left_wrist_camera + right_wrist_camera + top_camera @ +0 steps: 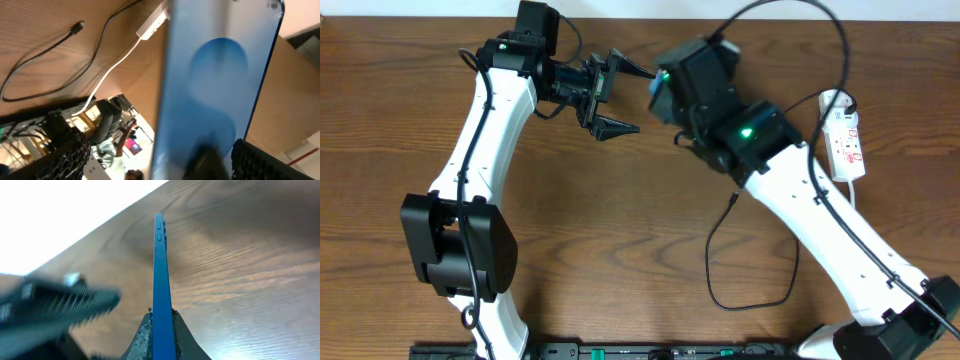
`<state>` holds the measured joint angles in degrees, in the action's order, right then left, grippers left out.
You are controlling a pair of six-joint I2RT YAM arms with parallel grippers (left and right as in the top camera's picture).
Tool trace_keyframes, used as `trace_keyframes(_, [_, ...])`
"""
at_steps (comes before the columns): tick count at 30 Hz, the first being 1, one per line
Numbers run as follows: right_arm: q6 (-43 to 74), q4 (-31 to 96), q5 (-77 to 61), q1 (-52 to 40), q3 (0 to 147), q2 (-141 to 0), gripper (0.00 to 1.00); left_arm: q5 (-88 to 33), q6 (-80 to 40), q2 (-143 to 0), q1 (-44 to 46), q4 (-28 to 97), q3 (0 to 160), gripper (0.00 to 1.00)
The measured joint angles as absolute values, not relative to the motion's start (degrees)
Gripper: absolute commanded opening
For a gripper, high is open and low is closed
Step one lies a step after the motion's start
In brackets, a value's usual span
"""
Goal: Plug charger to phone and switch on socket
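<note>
Right fingers (141,336) clamp phone (159,275) edge-up above surface (620,220). Left fingers (618,127) wide apart, empty, just beside. Charger (709,262), socket (846,140) lie apart. Only left wrist shows phone's blue face.

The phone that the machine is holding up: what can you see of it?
The phone is slim and bright blue, with a glossy broad face. Seen edge-on, it shows small side buttons. It is held on edge above the wooden table, pinched at one end in the shut right claw. The open left claw sits close to its broad face; I cannot tell whether they touch.
</note>
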<state>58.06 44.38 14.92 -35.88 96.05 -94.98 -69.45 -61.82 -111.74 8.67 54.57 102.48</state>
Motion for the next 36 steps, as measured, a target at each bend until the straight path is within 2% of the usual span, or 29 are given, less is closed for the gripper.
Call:
trace_keyframes(3, [68.38, 45.41, 15.22, -34.11, 96.05, -94.63, 0.01, -69.23, -64.34, -111.74, 8.67, 54.57, 102.48, 0.84])
trace_keyframes(9, [83.94, 45.17, 11.31, -33.61, 96.05, -94.45, 0.01, -73.65, -67.99, -111.72, 8.67, 48.4, 102.48, 0.82])
trace_keyframes(10, [87.83, 45.15, 9.15, -33.61, 96.05, -94.45, 0.01, -74.46, -68.86, -111.72, 8.67, 47.97, 102.48, 0.77])
trace_keyframes(12, [90.61, 45.15, 8.01, -33.63, 96.05, -94.43, 0.01, -75.26, -70.28, -111.72, 8.67, 47.9, 102.48, 0.72])
trace_keyframes(15, [95.98, 44.97, 6.76, -33.63, 96.05, -94.43, 0.01, -76.16, -71.9, -111.72, 8.67, 47.77, 102.48, 0.72])
trace_keyframes(25, [104.31, 40.58, 6.09, -33.65, 96.05, -94.43, 0.01, -76.4, -74.65, -111.72, 8.67, 47.75, 102.48, 0.72])
trace_keyframes(36, [107.63, 39.83, 4.89, -33.67, 96.05, -94.43, 0.01, -72.86, -78.13, -111.72, 8.67, 45.06, 102.48, 0.65])
